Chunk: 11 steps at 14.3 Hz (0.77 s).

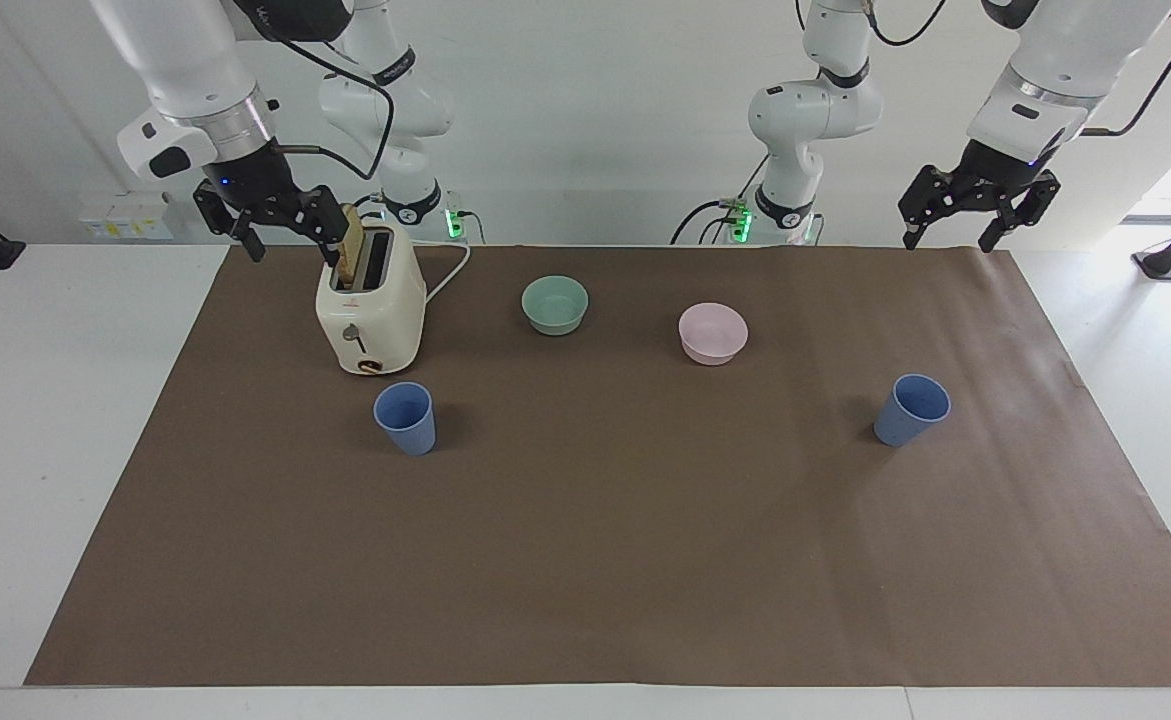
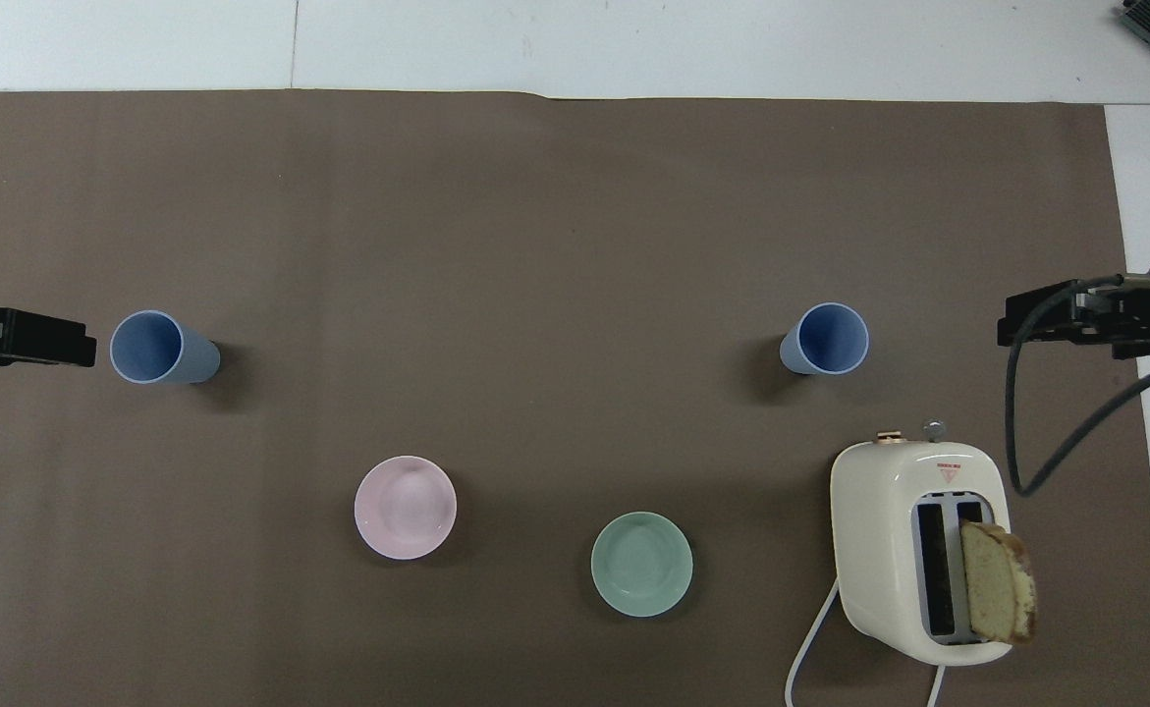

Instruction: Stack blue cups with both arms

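Note:
Two blue cups stand upright and apart on the brown mat (image 1: 585, 560). One cup (image 1: 406, 418) (image 2: 827, 339) is in front of the toaster, toward the right arm's end. The other cup (image 1: 911, 409) (image 2: 157, 347) is toward the left arm's end. My right gripper (image 1: 292, 248) (image 2: 1016, 329) hangs open and empty in the air beside the toaster's top. Over the mat's edge at its own end, my left gripper (image 1: 949, 240) (image 2: 64, 344) is raised, open and empty. Neither gripper touches a cup.
A cream toaster (image 1: 370, 315) (image 2: 913, 550) holds a bread slice (image 1: 349, 255) (image 2: 999, 579) sticking out of one slot, its white cord trailing toward the robots. A mint-green bowl (image 1: 555, 304) (image 2: 641, 564) and a pink bowl (image 1: 713, 333) (image 2: 405, 507) sit nearer to the robots than the cups.

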Each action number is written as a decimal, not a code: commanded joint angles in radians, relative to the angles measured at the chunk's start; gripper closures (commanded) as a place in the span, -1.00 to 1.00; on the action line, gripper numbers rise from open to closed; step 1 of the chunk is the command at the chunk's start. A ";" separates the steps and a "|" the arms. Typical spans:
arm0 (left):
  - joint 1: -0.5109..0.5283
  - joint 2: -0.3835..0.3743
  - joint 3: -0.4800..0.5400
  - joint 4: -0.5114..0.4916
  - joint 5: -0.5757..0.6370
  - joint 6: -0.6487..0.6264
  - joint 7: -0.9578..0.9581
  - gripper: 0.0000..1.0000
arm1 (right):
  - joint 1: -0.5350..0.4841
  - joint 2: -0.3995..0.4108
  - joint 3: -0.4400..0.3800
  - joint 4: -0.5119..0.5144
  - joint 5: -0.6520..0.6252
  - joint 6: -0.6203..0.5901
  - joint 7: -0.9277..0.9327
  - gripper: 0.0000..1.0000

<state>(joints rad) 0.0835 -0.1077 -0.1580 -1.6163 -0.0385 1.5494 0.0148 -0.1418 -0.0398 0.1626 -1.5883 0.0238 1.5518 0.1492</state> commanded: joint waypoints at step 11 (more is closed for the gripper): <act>0.005 -0.012 0.008 -0.017 -0.003 0.009 0.004 -1.00 | -0.012 -0.009 0.006 -0.006 0.018 0.007 0.013 -1.00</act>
<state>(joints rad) 0.0851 -0.1077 -0.1525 -1.6186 -0.0385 1.5542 0.0149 -0.1418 -0.0397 0.1626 -1.5883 0.0238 1.5518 0.1492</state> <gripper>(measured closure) 0.000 0.000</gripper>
